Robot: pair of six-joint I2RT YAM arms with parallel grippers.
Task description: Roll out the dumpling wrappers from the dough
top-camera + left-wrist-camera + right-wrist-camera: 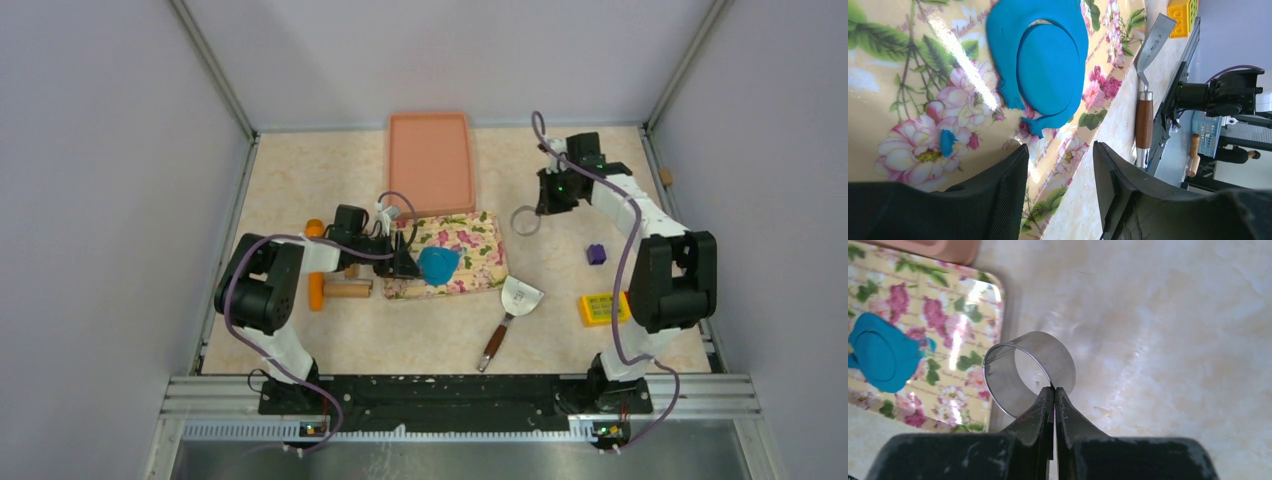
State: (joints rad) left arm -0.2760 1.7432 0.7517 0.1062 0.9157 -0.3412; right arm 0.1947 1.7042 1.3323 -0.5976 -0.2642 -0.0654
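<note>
Dough point(438, 265) first, where is it? (Mia)

On the flowered board point(470, 240) in the middle of the desk point(400, 340), towards the board's left half. It is a thin blue sheet with ragged edges. (Tom)

And a wrapper? (Mia)

The left wrist view shows one: a neat round wrapper point(1048, 70) cut inside the sheet, lying flat with the ragged dough curling round it. A blue crumb point(947, 142) sits apart on a pink flower, nearer the fingers. (Tom)

What is the left gripper point(1060, 155) doing? (Mia)

Its jaws stand apart with nothing between them. It is low at the board's edge, pointing at the dough, near it but not touching. (Tom)

The right gripper point(1053, 390)? (Mia)

Closed tight on the thin wall of a metal ring point(1058, 357), pinching it at one spot. The ring is over bare desk just right of the board. I cannot tell whether its lower rim touches the desk. (Tom)

Anything else around? (Mia)

A pink tray point(430, 160) just behind the board, and a scraper point(520, 296) with a wooden handle by the board's near right corner. A purple block point(596, 253) and a yellow brick point(604, 308) lie near the right arm. (Tom)
</note>
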